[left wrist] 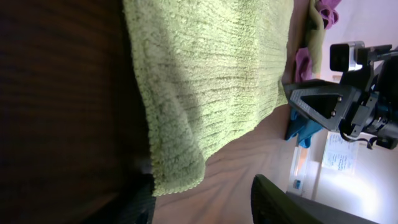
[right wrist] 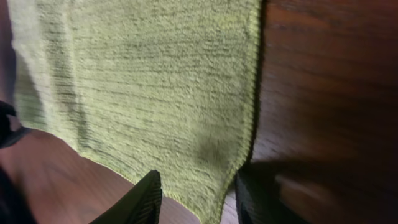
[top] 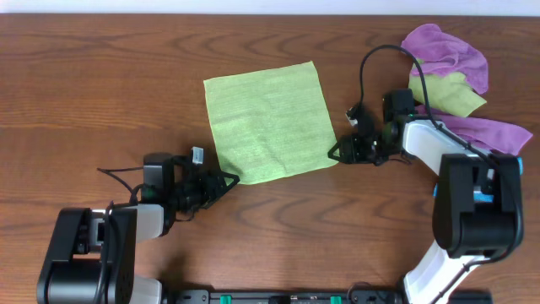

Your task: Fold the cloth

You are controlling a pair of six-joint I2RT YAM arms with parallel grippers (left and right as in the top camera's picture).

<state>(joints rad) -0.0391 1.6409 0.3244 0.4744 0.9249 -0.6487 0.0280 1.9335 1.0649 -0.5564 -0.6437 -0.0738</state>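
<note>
Jaws straddle near corners of the flat, skewed cloth (top: 268, 122).

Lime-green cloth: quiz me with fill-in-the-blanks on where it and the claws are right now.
The cloth lies spread flat, not yet ___.
The left claw sits at its near-___ corner.
The right claw sits at its near-___ corner.
The purple cloths lie on the ___ arm's side.
Missing: folded; left; right; right.

Overhead view evenly bright, sharp, wrist views dimmer, shadowed, softly blurred, left wrist corner glare
</note>
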